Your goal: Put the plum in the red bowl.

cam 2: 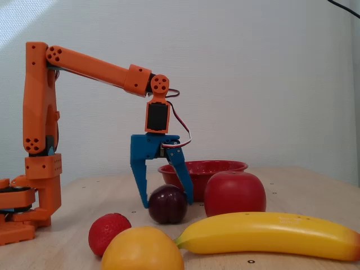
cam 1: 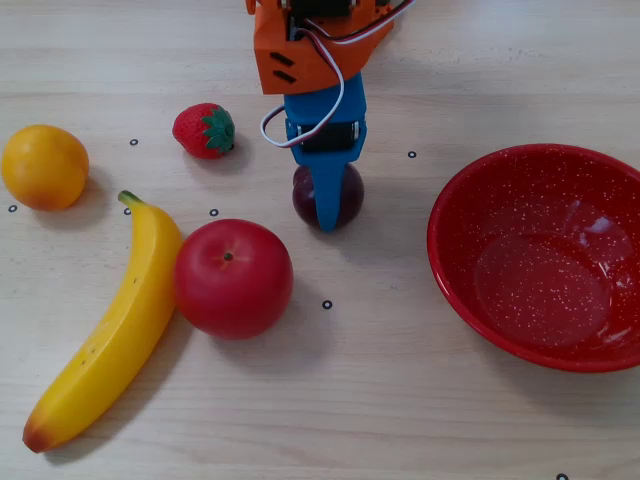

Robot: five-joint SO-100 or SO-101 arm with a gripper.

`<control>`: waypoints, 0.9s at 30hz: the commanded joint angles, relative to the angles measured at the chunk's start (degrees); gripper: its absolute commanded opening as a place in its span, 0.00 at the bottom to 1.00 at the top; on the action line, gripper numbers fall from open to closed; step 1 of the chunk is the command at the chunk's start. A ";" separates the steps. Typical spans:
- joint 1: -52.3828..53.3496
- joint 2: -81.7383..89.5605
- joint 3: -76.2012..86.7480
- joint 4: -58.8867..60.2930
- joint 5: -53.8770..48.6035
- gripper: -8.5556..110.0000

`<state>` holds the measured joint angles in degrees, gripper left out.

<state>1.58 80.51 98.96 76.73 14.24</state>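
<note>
My gripper is closed around the plum, which sits on the desk near the apple. It's glossy, round, likely slippery; grip across its widest middle.

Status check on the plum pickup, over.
Blue two-finger gripper shut on small dark purple plum, plum at table level. Wide speckled red bowl empty, off to the right in the top-down fixed view. Path between them clear.
</note>
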 commanded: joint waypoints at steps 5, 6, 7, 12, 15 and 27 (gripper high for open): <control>-0.88 7.03 -9.32 7.03 0.70 0.07; -0.88 7.56 -10.46 8.09 0.70 0.07; -0.88 8.09 -11.60 8.96 0.70 0.07; 0.00 10.28 -19.86 12.83 0.97 0.07; 1.14 11.51 -25.66 13.97 0.97 0.07; 14.94 16.17 -37.18 6.15 -0.53 0.07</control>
<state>13.01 89.91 66.97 86.66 14.15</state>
